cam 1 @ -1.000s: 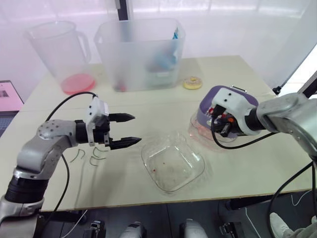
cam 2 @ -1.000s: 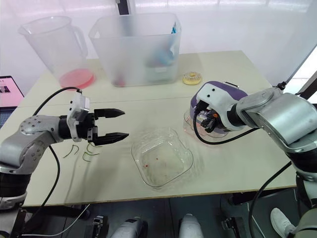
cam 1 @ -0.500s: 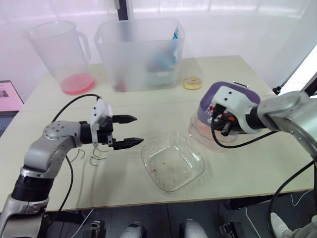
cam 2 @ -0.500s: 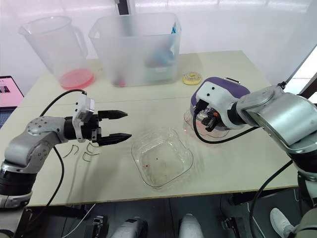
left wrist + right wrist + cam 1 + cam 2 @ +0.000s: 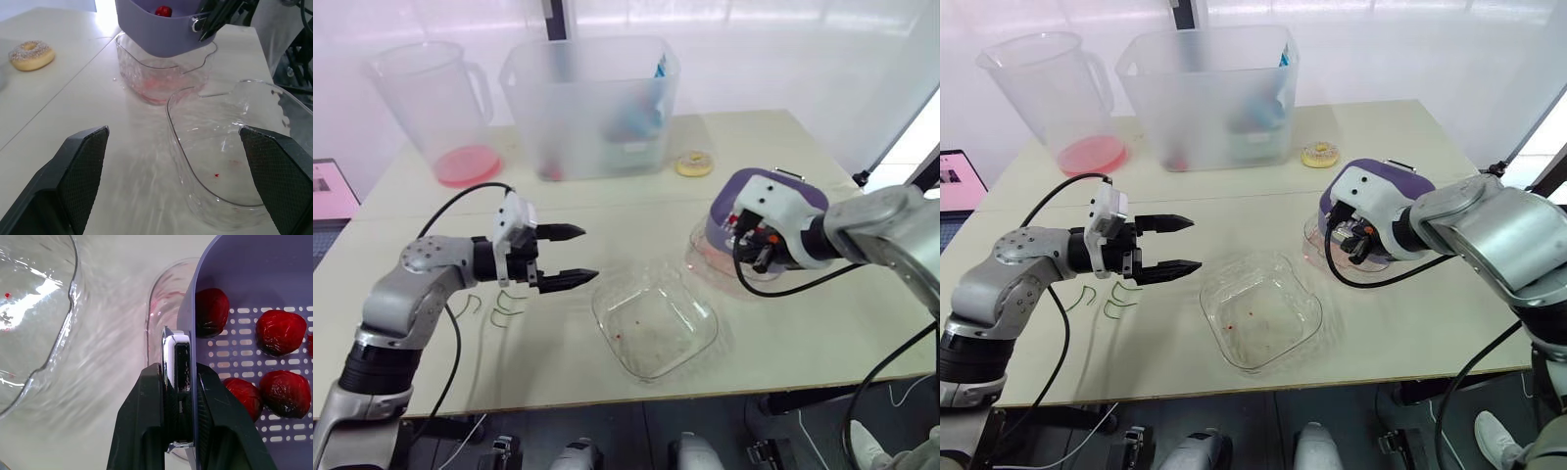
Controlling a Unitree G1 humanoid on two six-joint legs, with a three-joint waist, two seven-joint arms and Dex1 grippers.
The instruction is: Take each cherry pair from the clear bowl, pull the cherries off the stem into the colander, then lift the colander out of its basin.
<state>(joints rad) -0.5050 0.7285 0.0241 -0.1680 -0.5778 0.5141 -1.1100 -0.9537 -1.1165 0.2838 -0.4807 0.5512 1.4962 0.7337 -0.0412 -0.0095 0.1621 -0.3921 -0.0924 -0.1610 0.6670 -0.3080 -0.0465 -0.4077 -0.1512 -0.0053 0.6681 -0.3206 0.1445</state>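
Right wrist view has the right gripper (image 5: pixel 177 377) pinching the rim of the colander (image 5: pixel 234 274), one finger outside the wall and one inside. Loose cherries (image 5: pixel 281 330) lie in it. The bowl (image 5: pixel 654 318) holds only red specks. Bare stems (image 5: pixel 504 305) lie on the counter (image 5: pixel 822 333) to its left, so the pulling looks done. The lift is made too: the colander, at the right, is clear of the basin (image 5: pixel 161 73). The left gripper (image 5: pixel 587 255) hovers left of the bowl, fingers spread and empty.

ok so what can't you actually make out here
Bin contents: head views, frosted walls blur them.
Cherries in colander: the right wrist view's edge cuts some off; the right gripper partly covers them in the head views.
Stems, how many: head views, too thin.
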